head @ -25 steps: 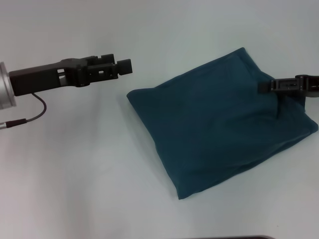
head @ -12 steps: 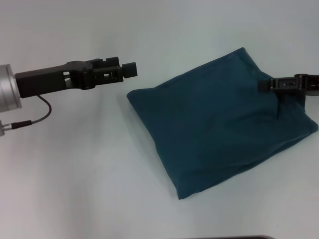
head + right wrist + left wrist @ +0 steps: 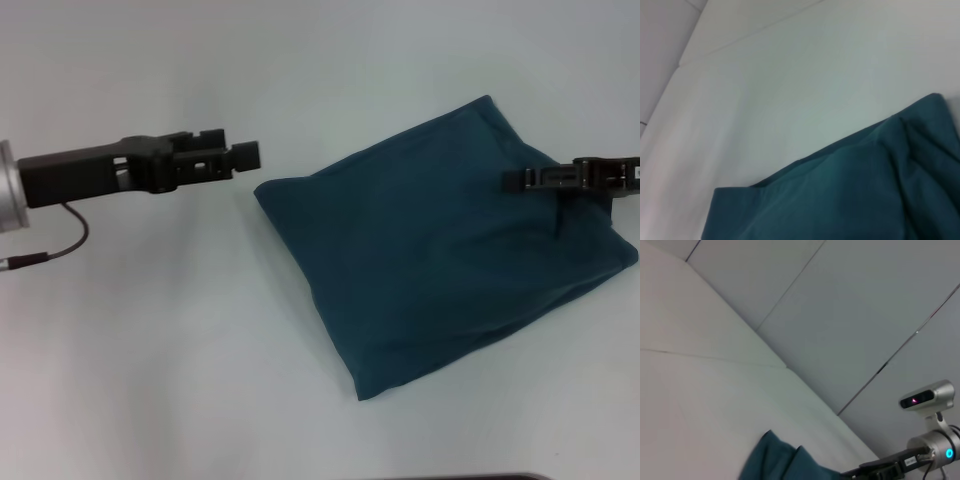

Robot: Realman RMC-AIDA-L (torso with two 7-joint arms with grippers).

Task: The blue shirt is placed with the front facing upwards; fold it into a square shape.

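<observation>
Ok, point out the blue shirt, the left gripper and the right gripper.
blue shirt (image 3: 430, 260): head view, middle of the folded cloth.
left gripper (image 3: 247, 154): head view, tip of its fingers, beside the shirt.
right gripper (image 3: 515, 180): head view, fingertip end, over the shirt's right part.

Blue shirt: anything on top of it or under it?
Nothing rests on the blue shirt; the right gripper hangs over its right part, contact unclear. It lies folded on the white table. Its inner layers are hidden.
</observation>
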